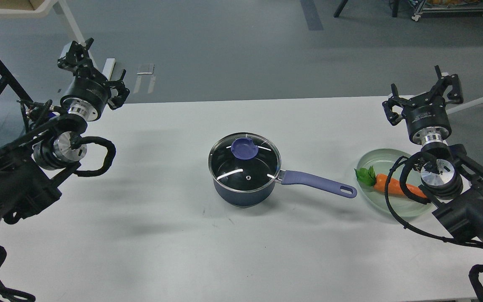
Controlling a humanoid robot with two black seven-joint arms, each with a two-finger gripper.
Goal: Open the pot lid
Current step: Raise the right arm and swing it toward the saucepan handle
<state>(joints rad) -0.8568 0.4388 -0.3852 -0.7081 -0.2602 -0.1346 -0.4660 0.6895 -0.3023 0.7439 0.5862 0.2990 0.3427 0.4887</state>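
Grey flooring is seen beyond a white tabletop (174,235) in the head view. Near the middle of the tabletop stands the pot (243,195), its lavender handle (317,183) pointing right toward a pale green plate (377,157). The lid (244,161) is seated on the pot's rim, with its purple-blue knob (244,148) set toward the far side. On the plate an orange carrot (392,186) with green leaves is laid. The left gripper (83,46) is held raised above the far left edge, well apart from the pot; its fingers are spread open. The right gripper (426,88) is held over the far right edge with its fingers spread wide, nothing between them
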